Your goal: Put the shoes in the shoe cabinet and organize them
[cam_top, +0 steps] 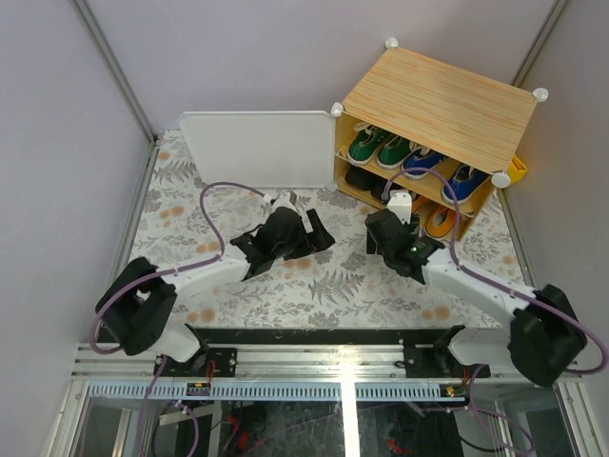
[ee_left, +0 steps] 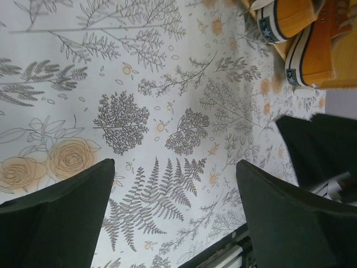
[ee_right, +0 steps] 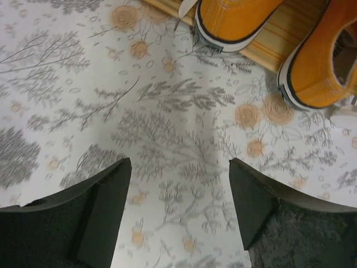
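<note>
The shoe cabinet (cam_top: 438, 95) stands at the back right with its white door (cam_top: 257, 148) swung open to the left. Green shoes (cam_top: 376, 145) and blue shoes (cam_top: 442, 169) sit on the upper shelf. Black shoes (cam_top: 360, 178) and orange shoes (cam_top: 438, 221) sit on the lower one. The orange shoes' heels (ee_right: 234, 19) (ee_left: 290, 17) reach the shelf's front edge. My left gripper (cam_top: 319, 233) (ee_left: 174, 164) is open over the floral mat, with nothing between its fingers. My right gripper (cam_top: 381, 233) (ee_right: 179, 162) is open and empty too, just in front of the orange shoes.
A floral mat (cam_top: 324, 286) covers the table. The two grippers hang close together mid-table; the right arm (ee_left: 329, 145) shows at the edge of the left wrist view. A yellow object (cam_top: 517, 169) peeks out behind the cabinet's right side. Grey walls surround the table.
</note>
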Motion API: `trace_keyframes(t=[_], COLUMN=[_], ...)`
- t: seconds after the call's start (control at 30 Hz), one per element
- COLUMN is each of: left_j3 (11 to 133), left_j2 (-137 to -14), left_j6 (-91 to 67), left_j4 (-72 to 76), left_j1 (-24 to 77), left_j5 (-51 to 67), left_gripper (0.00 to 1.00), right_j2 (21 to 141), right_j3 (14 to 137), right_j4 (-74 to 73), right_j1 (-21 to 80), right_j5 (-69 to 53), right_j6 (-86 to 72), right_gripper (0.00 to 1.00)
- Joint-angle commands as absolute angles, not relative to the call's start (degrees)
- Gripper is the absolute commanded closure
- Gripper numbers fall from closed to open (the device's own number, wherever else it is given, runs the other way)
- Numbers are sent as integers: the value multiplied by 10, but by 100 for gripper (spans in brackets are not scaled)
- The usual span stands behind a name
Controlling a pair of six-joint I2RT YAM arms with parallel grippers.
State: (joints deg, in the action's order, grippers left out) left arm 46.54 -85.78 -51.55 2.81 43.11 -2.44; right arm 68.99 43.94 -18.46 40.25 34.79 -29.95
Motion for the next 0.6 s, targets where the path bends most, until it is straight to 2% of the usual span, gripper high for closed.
trace_keyframes(t=[0.0,0.2,0.47,0.5,0.57], left_j3=[445,409,394,395,393], left_j2=[-814,-782,-775,-776,-779], left_j6=[-461,-450,-437,-435,-433], left_j4=[29,42,47,47,49], left_j1=[430,420,407,406,402], left_j5=[-64,-73,-93,-94,-95], left_gripper=[10,8,8,8,8], right_j2=[764,882,973,984,1004], right_j3=[444,490,531,538,555], right_j4=[-38,33,83,84,79], right_j1=[374,370,347,342,337], right_j5=[370,367,366,372,396], right_j6=[-247,-147,-68,-57,-29], right_gripper=[21,17,19,21,38])
